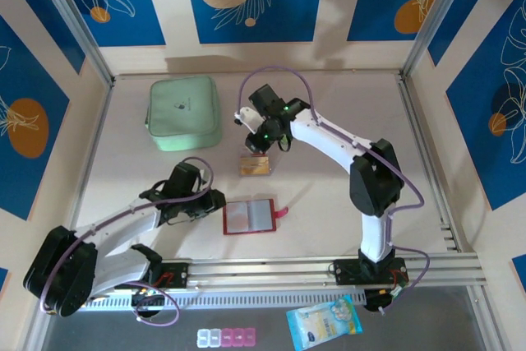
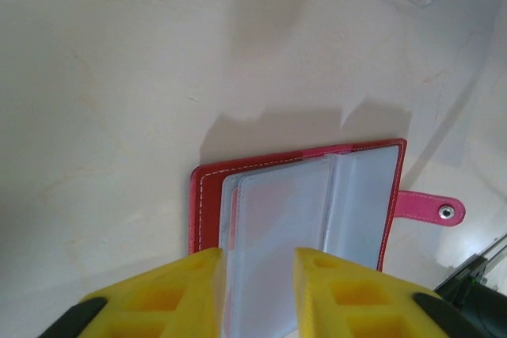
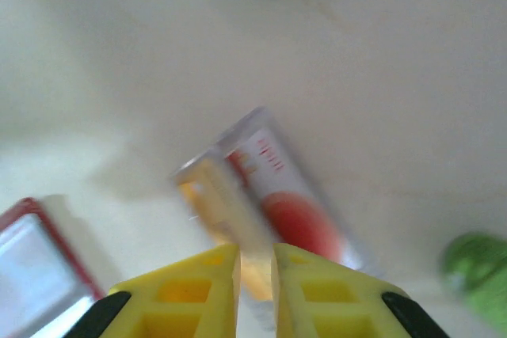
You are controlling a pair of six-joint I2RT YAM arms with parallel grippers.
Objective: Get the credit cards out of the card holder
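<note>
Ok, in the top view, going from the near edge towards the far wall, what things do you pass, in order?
Pill box → card holder → cards → green case.

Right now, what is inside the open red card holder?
Greyish clear sleeves in the card holder, showing no card. Their near ends are covered by the left claw. The credit cards lie outside on the table.
</note>
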